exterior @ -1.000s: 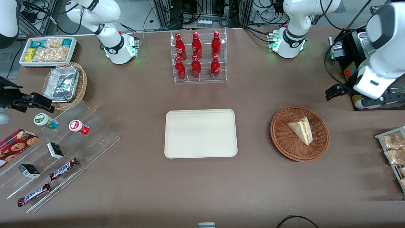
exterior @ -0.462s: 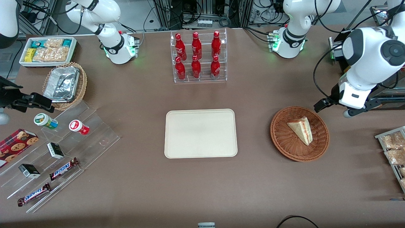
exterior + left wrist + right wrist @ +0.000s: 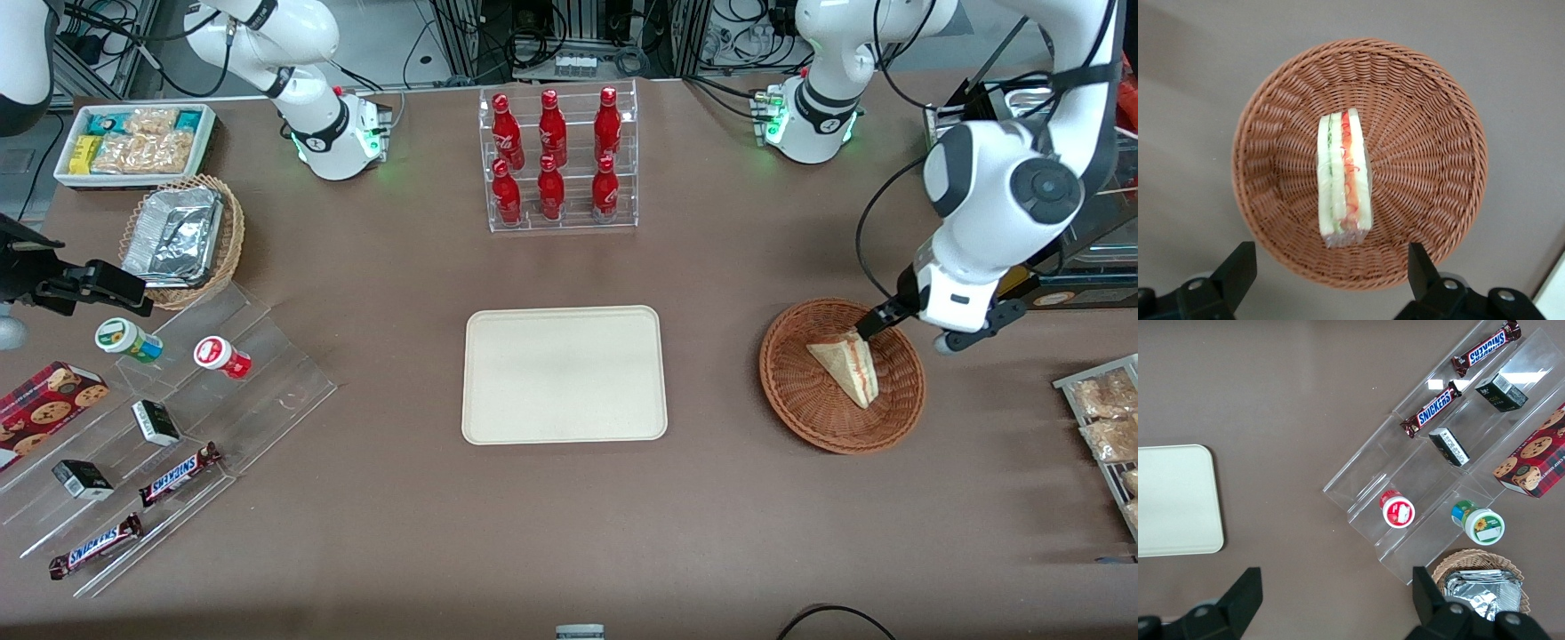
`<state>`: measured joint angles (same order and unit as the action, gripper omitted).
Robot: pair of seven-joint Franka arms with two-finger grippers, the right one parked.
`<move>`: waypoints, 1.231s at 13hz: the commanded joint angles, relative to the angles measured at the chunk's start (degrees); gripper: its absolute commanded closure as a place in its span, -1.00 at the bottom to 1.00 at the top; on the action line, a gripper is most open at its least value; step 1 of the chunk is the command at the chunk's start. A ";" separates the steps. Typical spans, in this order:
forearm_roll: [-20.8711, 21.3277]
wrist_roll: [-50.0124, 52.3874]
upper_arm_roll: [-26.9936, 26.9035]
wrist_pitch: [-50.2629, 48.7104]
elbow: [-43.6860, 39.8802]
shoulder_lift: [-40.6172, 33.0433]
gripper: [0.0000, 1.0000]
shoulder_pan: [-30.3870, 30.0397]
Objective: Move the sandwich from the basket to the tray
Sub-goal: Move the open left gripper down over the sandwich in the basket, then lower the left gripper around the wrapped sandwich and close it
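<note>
The sandwich [image 3: 845, 363] lies in the reddish-brown wicker basket [image 3: 800, 418], its red and green filling facing up in the left wrist view [image 3: 1343, 177]. The basket [image 3: 1425, 133] stands toward the working arm's end of the table. My left gripper [image 3: 911, 331] hovers open and empty above the basket's rim, on the side toward the working arm's end. Its fingers hang well above the basket and sandwich. The cream-white tray [image 3: 563, 373] lies bare at mid-table, beside the basket, and also shows in the right wrist view [image 3: 1171, 500].
A clear rack of red bottles [image 3: 560, 160] stands farther from the camera than the tray. A clear stepped display with snacks [image 3: 178, 427], a tan foil basket [image 3: 182, 236] and a white snack bin [image 3: 133, 142] lie toward the parked arm's end. Snack packets [image 3: 1102, 418] lie past the basket.
My left arm has swung in from the working arm's end of the table and come down over the basket's rim. The sandwich, basket and tray have not moved.
</note>
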<state>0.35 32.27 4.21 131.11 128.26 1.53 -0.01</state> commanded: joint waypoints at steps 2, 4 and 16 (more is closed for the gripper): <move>0.62 1.92 0.01 4.15 -0.20 5.05 -1.00 1.24; 0.62 1.92 0.01 5.47 -0.20 7.07 -1.00 1.24; 0.71 1.66 -0.52 6.62 -0.73 12.09 1.00 0.98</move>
<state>0.35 33.00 3.94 137.28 128.23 13.18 0.83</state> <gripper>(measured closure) 0.529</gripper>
